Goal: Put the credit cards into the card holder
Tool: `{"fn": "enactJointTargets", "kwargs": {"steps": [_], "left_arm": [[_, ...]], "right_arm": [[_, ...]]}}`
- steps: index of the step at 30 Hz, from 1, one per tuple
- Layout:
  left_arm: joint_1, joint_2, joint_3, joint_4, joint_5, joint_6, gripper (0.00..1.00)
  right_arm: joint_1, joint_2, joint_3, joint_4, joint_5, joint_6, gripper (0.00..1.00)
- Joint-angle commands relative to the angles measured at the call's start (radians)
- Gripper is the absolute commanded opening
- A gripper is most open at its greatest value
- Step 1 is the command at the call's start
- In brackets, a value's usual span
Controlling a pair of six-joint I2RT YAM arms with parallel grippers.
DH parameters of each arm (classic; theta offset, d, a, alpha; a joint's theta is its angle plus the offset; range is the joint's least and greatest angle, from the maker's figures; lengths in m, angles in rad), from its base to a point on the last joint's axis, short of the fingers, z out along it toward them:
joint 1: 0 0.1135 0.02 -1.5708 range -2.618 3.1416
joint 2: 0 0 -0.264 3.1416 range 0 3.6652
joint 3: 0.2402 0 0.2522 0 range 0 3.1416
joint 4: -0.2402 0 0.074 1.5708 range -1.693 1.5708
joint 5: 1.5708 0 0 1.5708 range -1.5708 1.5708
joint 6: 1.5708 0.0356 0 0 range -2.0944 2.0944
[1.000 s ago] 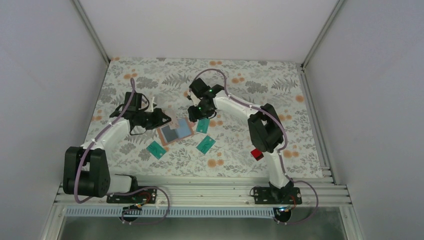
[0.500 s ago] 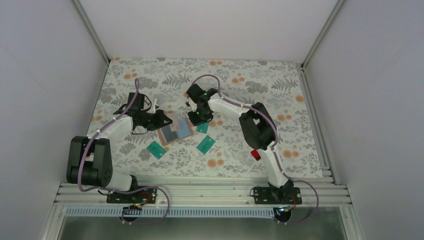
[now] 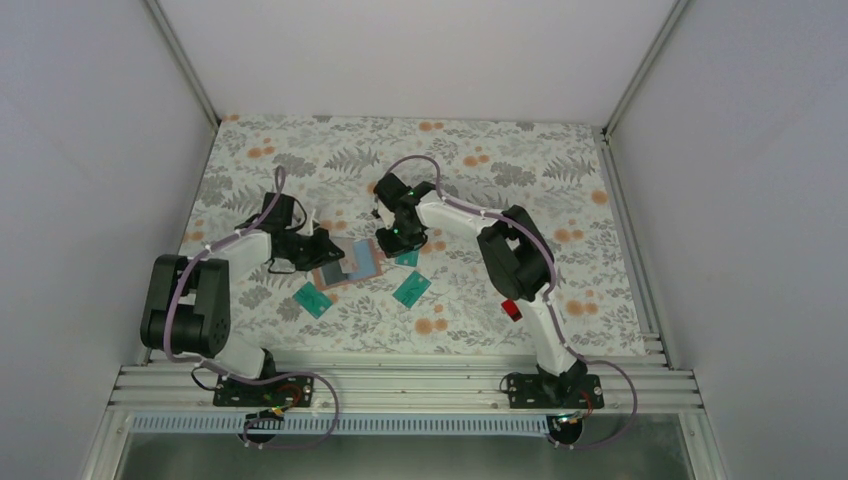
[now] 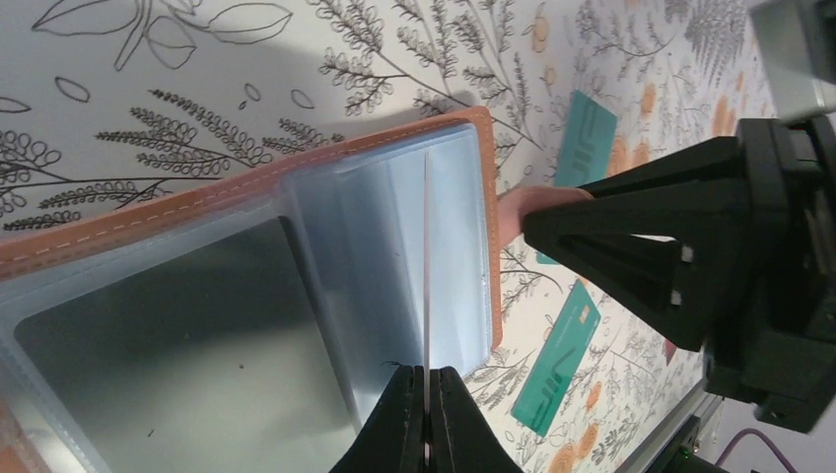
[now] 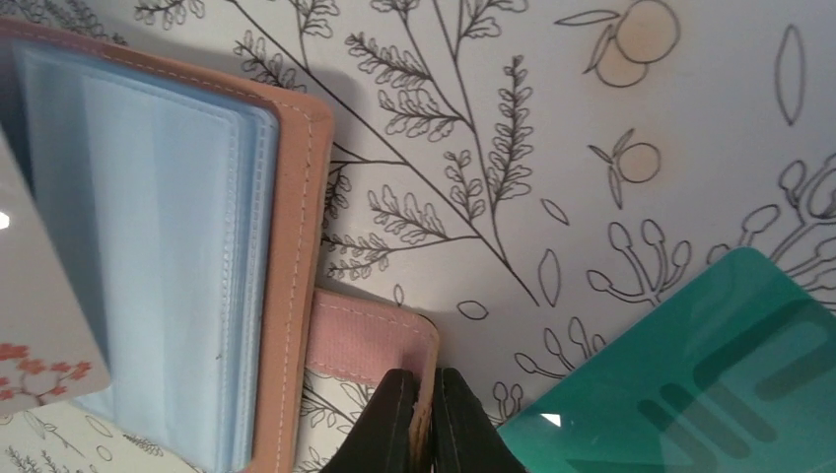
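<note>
The tan card holder [image 3: 352, 263] lies open mid-table, its clear sleeves [image 4: 375, 246] fanned out. My left gripper [image 4: 426, 394] is shut on the edge of a pale card with red blossoms, which stands upright and edge-on. My right gripper [image 5: 424, 399] is shut on the holder's pinkish strap tab [image 5: 365, 335] at its right edge. A dark shape [image 4: 177, 335] shows through a lower sleeve. Teal credit cards lie loose on the cloth: one [image 3: 313, 299] front left, one [image 3: 411, 288] front right, one [image 3: 406, 257] beside the right gripper [image 3: 393, 240].
A small red card [image 3: 512, 309] lies on the floral cloth by the right arm's lower link. White walls enclose the table on three sides. An aluminium rail [image 3: 400, 375] holding both arm bases runs along the near edge.
My right gripper has closed on the holder's strap tab. My left arm has come down with its card, and the holder now lies more open.
</note>
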Motion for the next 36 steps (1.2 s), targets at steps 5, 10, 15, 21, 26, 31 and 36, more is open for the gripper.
{"fn": "enactJointTargets", "kwargs": {"steps": [5, 10, 15, 21, 26, 31, 36], "left_arm": [[0.004, 0.006, -0.017, 0.017, -0.072, -0.003, 0.02], [0.004, -0.028, -0.017, -0.007, -0.111, -0.003, 0.02], [0.004, -0.059, -0.014, -0.022, -0.144, -0.001, 0.02], [0.004, -0.033, -0.041, 0.02, -0.104, -0.001, 0.02], [0.003, 0.025, -0.072, 0.078, -0.05, -0.018, 0.02], [0.003, 0.034, -0.096, 0.106, -0.012, -0.036, 0.02], [0.004, 0.047, -0.095, 0.102, 0.006, -0.033, 0.02]], "right_arm": [[0.025, -0.022, -0.021, 0.001, -0.023, 0.019, 0.04], [0.025, -0.017, -0.02, 0.0, -0.027, 0.023, 0.04], [0.027, -0.015, -0.025, -0.001, -0.028, 0.025, 0.04], [0.028, -0.012, -0.028, 0.005, -0.039, 0.028, 0.04], [0.029, -0.008, -0.027, 0.008, -0.05, 0.031, 0.04], [0.03, -0.006, -0.03, 0.01, -0.055, 0.035, 0.04], [0.033, -0.005, -0.034, 0.011, -0.057, 0.035, 0.04]]}}
